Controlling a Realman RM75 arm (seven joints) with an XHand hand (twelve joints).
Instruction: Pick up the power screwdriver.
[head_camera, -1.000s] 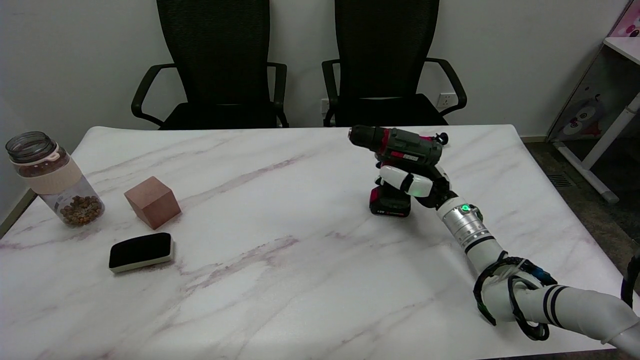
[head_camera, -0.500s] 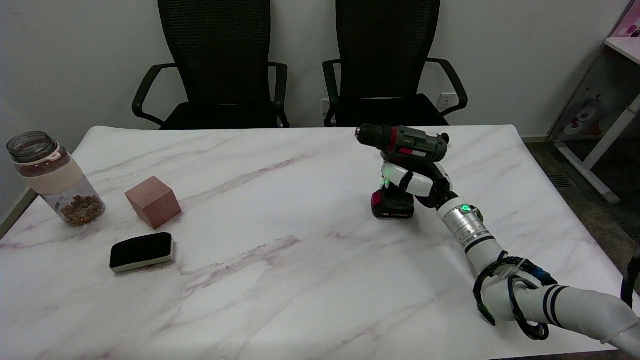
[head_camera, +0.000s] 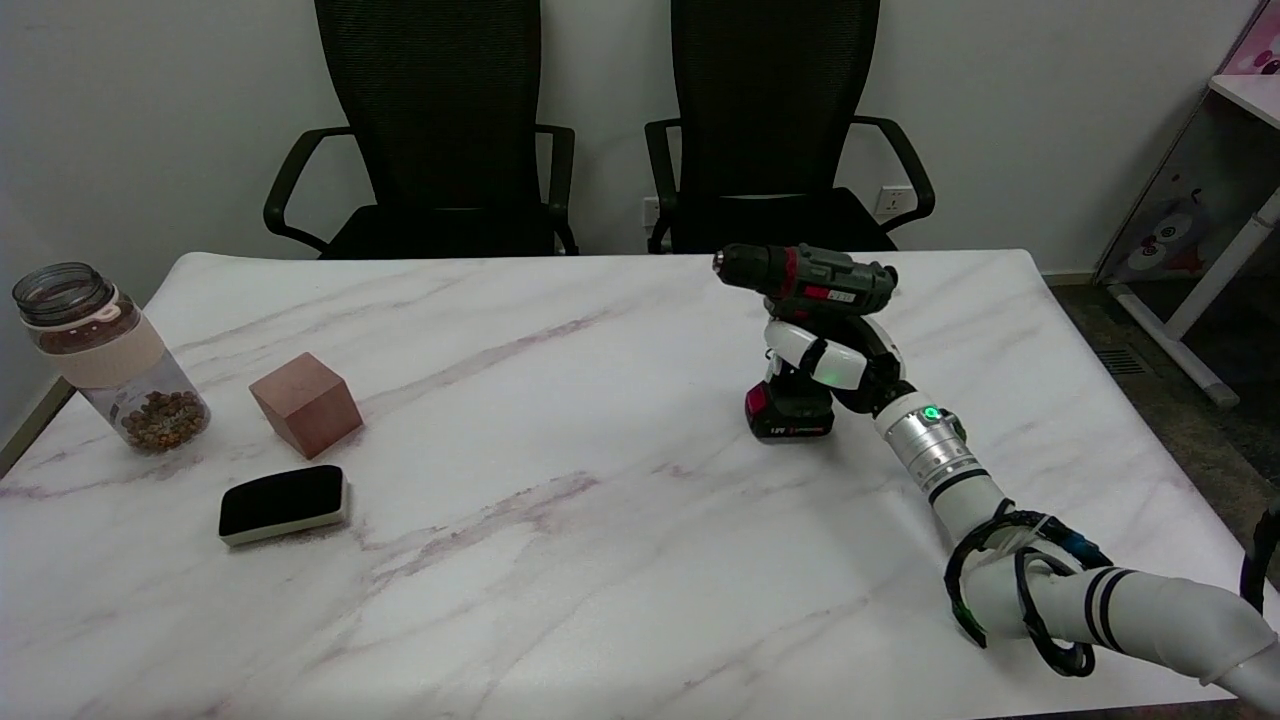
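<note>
The power screwdriver is dark green and black with red trim and stands upright at the right of the marble table. Its chuck points left and its red-and-black battery base sits at the table surface. My right hand grips the handle between the body and the battery, fingers wrapped around it. The handle itself is hidden by the fingers. The base still touches the table.
At the table's left stand a glass jar with brown bits inside, a reddish-brown cube and a black eraser. Two black office chairs stand behind the far edge. My white forearm crosses the lower right.
The screwdriver, held in my hand, has shifted slightly to the right and turned a little; its battery base moved right too. The other things have stayed put.
</note>
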